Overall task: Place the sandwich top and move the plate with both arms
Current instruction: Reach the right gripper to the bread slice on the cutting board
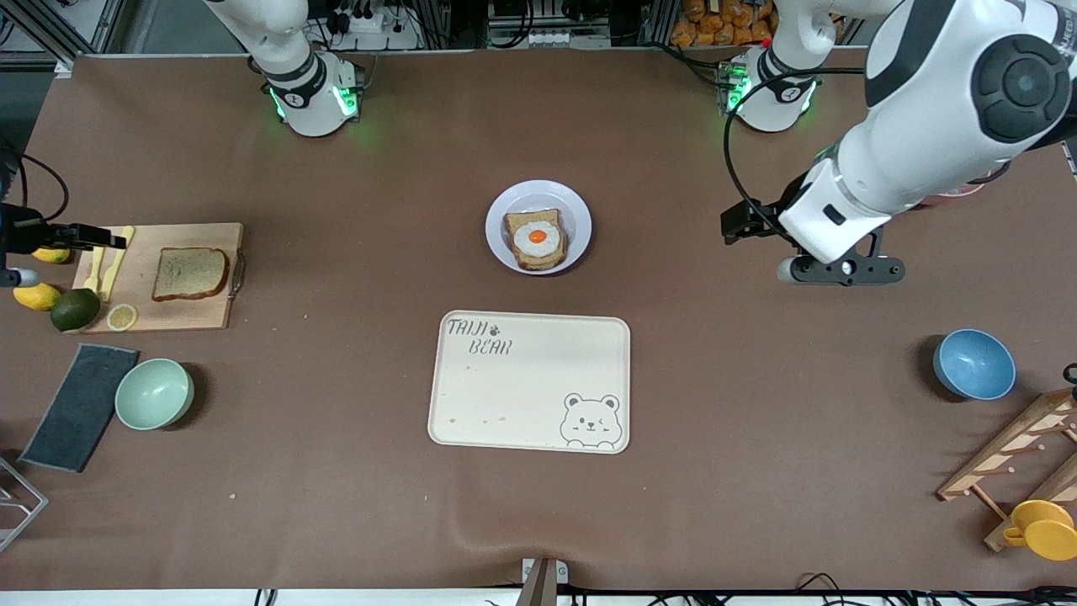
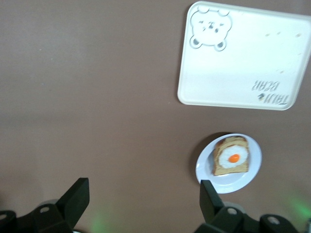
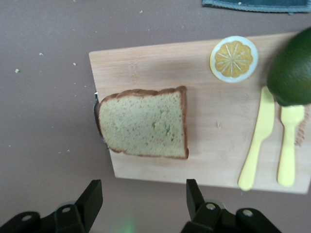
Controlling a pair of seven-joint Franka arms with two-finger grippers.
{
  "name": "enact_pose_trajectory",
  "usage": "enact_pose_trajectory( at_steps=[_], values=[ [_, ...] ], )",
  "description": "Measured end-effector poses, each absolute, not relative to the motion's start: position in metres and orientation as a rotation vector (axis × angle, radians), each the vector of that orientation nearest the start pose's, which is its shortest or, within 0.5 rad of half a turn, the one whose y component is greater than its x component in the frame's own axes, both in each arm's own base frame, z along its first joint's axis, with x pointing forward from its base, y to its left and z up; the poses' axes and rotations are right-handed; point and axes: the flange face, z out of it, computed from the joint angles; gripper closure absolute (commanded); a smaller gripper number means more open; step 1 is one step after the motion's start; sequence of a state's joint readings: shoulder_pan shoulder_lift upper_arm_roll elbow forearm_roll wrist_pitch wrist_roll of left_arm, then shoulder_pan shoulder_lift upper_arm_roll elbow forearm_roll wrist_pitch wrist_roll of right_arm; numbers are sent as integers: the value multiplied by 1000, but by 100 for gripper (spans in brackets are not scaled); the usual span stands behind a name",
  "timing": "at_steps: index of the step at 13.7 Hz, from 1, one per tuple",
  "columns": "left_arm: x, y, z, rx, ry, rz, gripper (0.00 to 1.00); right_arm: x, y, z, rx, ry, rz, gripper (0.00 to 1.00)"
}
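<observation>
Front view: plain brown bread slice (image 1: 191, 273) lies on wooden cutting board (image 1: 160, 277); egg-topped bread on round lavender-white plate (image 1: 575, 212). Right gripper (image 3: 141, 201) and left gripper (image 2: 143, 204) hover, both with fingers spread wide and empty.

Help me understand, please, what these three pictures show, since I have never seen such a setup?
Two white jointed robot arms work at a brown table. One picture looks down from a high camera facing them; the other two come from cameras on each wrist. A small round pale plate holds a bread slice with a fried egg. Nearer the camera lies a cream bear-print tray. Toward the right arm's end, a plain brown bread slice rests on a wooden cutting board. The left gripper and the right gripper are both open, holding nothing.
</observation>
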State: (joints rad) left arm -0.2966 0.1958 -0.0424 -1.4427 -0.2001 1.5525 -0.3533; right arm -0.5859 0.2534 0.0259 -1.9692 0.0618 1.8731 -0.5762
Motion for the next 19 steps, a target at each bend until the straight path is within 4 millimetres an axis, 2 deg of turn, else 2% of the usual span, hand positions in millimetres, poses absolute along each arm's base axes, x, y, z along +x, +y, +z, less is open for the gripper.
enact_pose_trajectory(
  at_steps=[2, 4, 7, 10, 12, 13, 15, 17, 19],
  values=[
    [576, -204, 572, -3340, -69, 255, 0, 471, -302, 288, -2863, -17, 304, 36],
    [580, -197, 569, -3344, -82, 247, 0, 459, -307, 261, -2859, -24, 288, 37],
    [581, -190, 573, -3240, -27, 143, 0, 454, -312, 243, -2859, -88, 259, 38],
    [576, -170, 605, -3172, 12, 5, 0, 456, -313, 229, -2869, -104, 239, 37],
    [571, -143, 629, -3176, 68, -59, 0, 456, -312, 217, -2856, -97, 227, 38],
    [569, -131, 637, -3176, 93, -79, 0, 457, -312, 211, -2852, -101, 213, 42],
    [566, -118, 644, -3173, 118, -89, 0, 456, -312, 198, -2845, -110, 203, 64],
    [561, -112, 645, -3171, 106, -75, 0, 455, -312, 190, -2838, -118, 203, 70],
    [554, -105, 645, -3169, 88, -64, 0, 454, -312, 188, -2831, -137, 200, 89]
  ],
)
